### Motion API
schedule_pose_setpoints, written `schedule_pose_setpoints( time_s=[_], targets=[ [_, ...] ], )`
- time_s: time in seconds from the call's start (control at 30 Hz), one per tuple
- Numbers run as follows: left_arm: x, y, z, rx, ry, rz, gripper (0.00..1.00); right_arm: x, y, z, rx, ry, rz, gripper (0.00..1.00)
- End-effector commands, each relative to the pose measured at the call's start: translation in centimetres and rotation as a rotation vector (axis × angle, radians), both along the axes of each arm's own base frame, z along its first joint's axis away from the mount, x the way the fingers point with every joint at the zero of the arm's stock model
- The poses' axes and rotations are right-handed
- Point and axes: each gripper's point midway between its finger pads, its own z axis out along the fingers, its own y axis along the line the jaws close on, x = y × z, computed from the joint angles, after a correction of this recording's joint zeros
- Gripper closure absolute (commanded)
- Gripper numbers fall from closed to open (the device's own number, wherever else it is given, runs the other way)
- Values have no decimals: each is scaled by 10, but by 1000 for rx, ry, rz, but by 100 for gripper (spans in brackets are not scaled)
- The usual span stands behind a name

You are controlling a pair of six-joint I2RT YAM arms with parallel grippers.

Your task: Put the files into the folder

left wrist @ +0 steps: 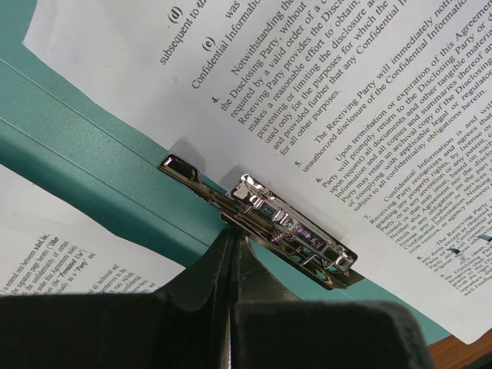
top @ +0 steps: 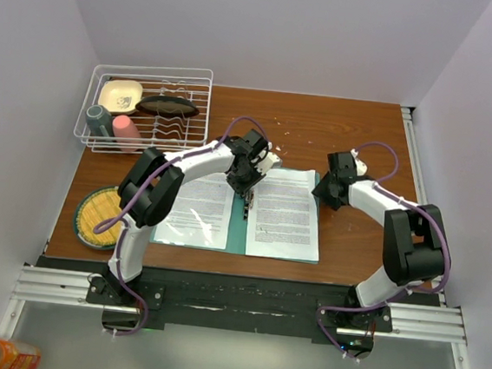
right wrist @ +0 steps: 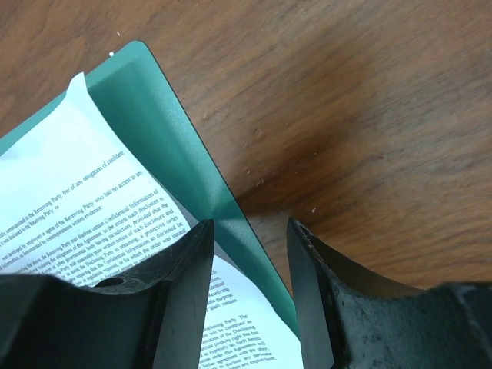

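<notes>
Closest to my left wrist camera, the left gripper (left wrist: 229,234) has its fingers pressed together, tips against the metal clip (left wrist: 286,227) at the spine; I cannot tell whether they pinch any part of it. The folder (top: 244,237) lies open on the table (top: 356,125), with the files (top: 285,210) flat inside, one sheet on each half. The right gripper (right wrist: 250,224) is spread, straddling the folder's outer right edge without touching it. I judge the clip is being worked to secure the sheets. Next I would need a firm press there, then a clamp on that edge to fold the cover over.
</notes>
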Motion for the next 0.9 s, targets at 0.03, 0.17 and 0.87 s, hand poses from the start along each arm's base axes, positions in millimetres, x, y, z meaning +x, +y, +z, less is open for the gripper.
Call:
schedule_pose_setpoints(
  time_s=[0.03,0.17,0.87],
  targets=[
    [0,-5,8,-35,3,-4,98,-10,-4,12,-29,-10,-22,53],
    [0,-5,9,-37,0,-7,99,-18,-15,14,-80,4,-32,52],
    [-1,-4,9,-29,-2,-4,98,-71,74,115,-64,-362,470,57]
  ],
)
